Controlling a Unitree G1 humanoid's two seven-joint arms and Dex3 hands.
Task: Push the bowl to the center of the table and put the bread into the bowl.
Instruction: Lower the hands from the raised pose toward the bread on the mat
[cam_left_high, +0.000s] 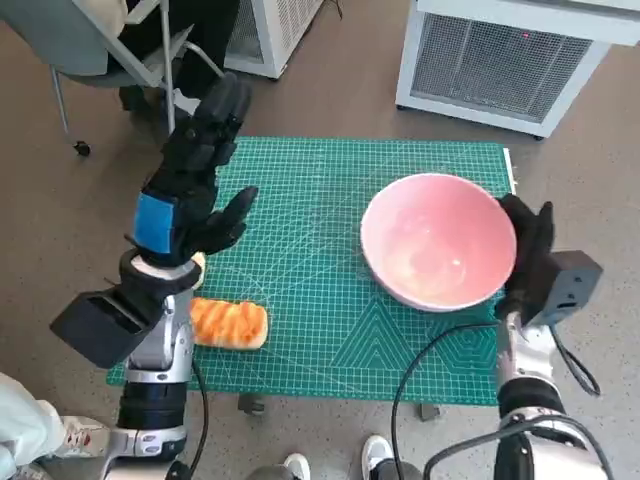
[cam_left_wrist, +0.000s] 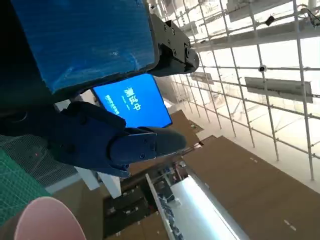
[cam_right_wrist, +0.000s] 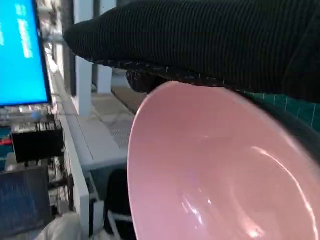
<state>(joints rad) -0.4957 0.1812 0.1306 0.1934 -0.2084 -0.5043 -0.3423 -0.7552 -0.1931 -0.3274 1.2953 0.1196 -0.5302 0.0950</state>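
A pink bowl (cam_left_high: 438, 240) sits on the right part of the green cutting mat (cam_left_high: 320, 300), empty inside; it fills the right wrist view (cam_right_wrist: 215, 175) and its rim shows in the left wrist view (cam_left_wrist: 45, 220). My right hand (cam_left_high: 528, 255) in its black glove (cam_right_wrist: 210, 40) presses against the bowl's right outer wall. A golden loaf of bread (cam_left_high: 230, 324) lies at the mat's front left. My left hand (cam_left_high: 195, 180) is raised above the mat's left side, fingers spread, holding nothing; it hangs above and behind the bread.
A white mesh-fronted unit (cam_left_high: 500, 65) stands beyond the table at the right, another white unit (cam_left_high: 275, 30) at the back centre. A chair (cam_left_high: 110, 50) is at the back left. Shoes (cam_left_high: 375, 455) show at the near edge.
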